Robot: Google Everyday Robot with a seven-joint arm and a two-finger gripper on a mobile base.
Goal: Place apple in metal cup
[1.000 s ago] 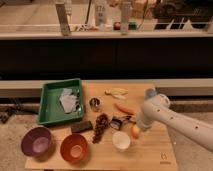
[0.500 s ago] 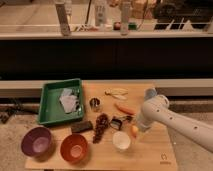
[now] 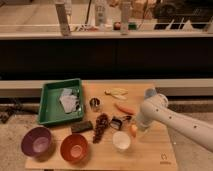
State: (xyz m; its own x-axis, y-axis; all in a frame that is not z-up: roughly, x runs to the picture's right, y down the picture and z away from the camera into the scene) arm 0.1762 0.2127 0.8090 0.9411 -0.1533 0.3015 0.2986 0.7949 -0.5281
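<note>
The gripper (image 3: pixel 131 124) hangs low right at the apple (image 3: pixel 133 130), just beside the white cup (image 3: pixel 121 141); if it is gripping, I cannot tell. The apple seems firm, smooth and light: best held across its middle. The metal cup (image 3: pixel 95 104), well apart beside the green tray (image 3: pixel 50 116), looks empty; the tray holds white scraps.

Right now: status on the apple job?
Gripper low at apple, on table's right side. Apple not in metal cup; cup stands apart, by green tray. Grapes and carrot lie between.
</note>
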